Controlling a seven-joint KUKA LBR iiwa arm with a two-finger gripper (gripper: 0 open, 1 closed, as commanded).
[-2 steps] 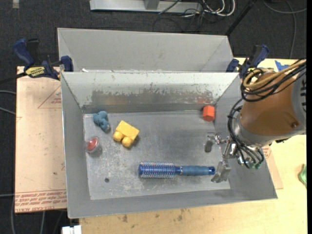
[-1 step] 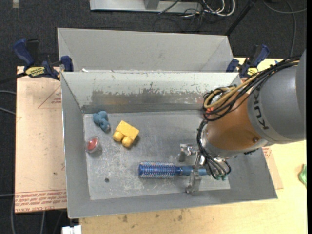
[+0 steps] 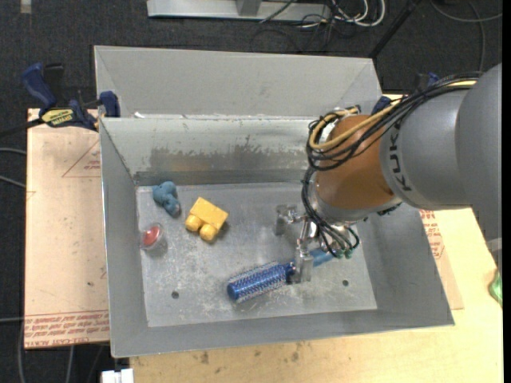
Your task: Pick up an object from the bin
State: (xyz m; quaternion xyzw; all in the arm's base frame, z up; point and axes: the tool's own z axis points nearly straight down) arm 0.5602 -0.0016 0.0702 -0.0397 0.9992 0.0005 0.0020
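Observation:
My gripper [image 3: 293,239] hangs low over the bin floor, right of centre, and stands open with nothing between its fingers. One metal fingertip [image 3: 284,217] points toward the bin's middle. The other fingertip [image 3: 302,263] sits right at the right end of a blue bristly cylinder [image 3: 259,281], which lies on its side near the front wall. I cannot tell whether that fingertip touches the cylinder. A yellow block [image 3: 207,218] lies further left on the floor.
A small blue figure [image 3: 167,197] and a little red and clear piece [image 3: 152,236] lie at the bin's left side. The arm with its orange cover and cables looms over the right half of the bin.

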